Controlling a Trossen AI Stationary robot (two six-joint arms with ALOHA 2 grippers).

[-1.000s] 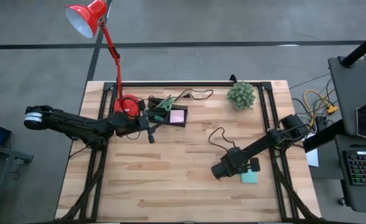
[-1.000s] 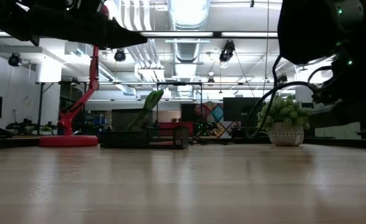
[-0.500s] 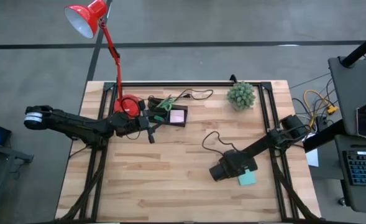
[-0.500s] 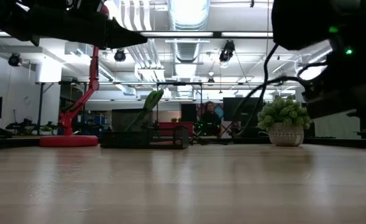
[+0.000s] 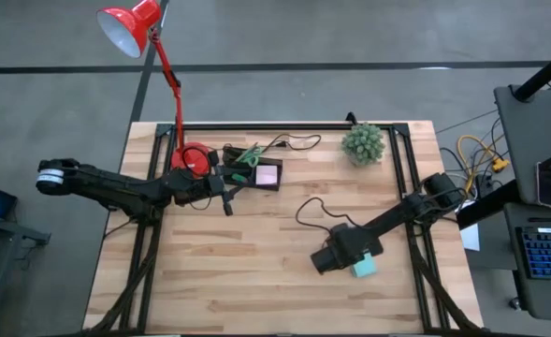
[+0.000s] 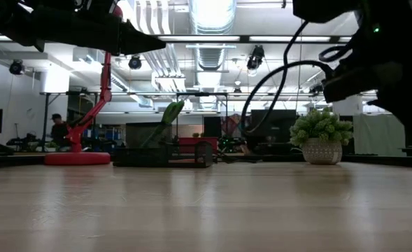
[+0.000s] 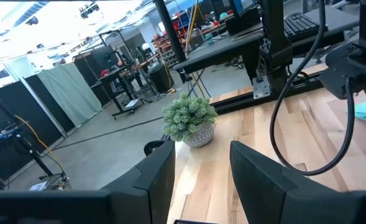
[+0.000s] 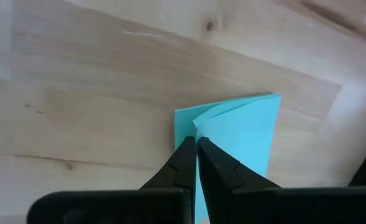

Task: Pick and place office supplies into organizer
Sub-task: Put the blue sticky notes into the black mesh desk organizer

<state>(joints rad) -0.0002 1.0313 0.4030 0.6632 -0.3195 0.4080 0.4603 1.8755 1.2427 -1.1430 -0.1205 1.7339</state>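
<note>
In the right wrist view my right gripper (image 8: 197,149) is shut on the teal sticky-note pad (image 8: 238,137). The high view places the gripper (image 5: 336,257) and the pad (image 5: 364,268) over the table's right middle. The black organizer (image 5: 253,173) stands near the far edge and holds a pink pad (image 5: 268,175) and green-handled scissors (image 5: 247,154). From the low view, the organizer (image 6: 164,155) has a green handle (image 6: 167,115) sticking up out of it. My left gripper (image 5: 226,197) is open and hovers just in front of the organizer; its wrist view (image 7: 201,186) looks across at the plant. My right gripper pinches the teal pad between its two fingers at one edge (image 8: 210,134), where the sheets fan apart beside the fingertips (image 8: 186,158). The fingers come from above, pointing down. The pad sticks out past the fingers over the wood; the low view shows nothing teal on the tabletop.
A red lamp's round base (image 5: 193,157) sits left of the organizer. A potted plant (image 5: 363,143) stands at the far right. A black cable (image 5: 314,211) loops from the right arm over the table's middle. Bare wood lies along the near half (image 5: 238,281).
My right gripper has moved toward the table's left and risen, carrying the teal pad with it. The cable loop on the arm has swung left along with it. My left arm has kept still.
</note>
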